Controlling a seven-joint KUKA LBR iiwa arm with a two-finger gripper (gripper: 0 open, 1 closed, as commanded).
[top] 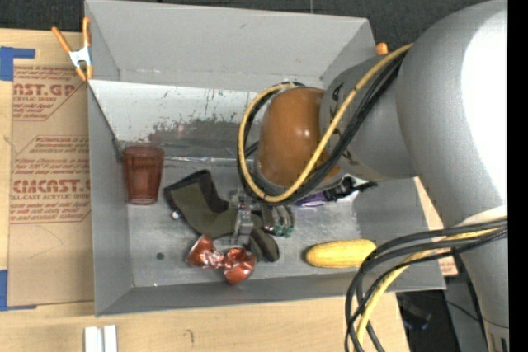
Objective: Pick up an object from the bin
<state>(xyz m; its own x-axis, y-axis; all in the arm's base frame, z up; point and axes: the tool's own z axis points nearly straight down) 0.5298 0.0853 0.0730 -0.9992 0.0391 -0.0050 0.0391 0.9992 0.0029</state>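
Note:
My gripper (244, 233) hangs low over the bin's front middle, under the orange dome. Its fingers come down between a dark olive, crumpled piece of cloth or rubber (196, 200) on the left and a small dark object (266, 246) on the right. Just below the fingertips lies a red, shiny, crumpled thing (221, 258). Nothing shows clearly between the fingers.
A translucent red cup (143, 173) lies at the bin's left wall. A yellow corn-cob-shaped thing (340, 254) rests at the front right. Something purple and white (334, 194) peeks out beneath the arm. The arm and its yellow cables cover the bin's right side.

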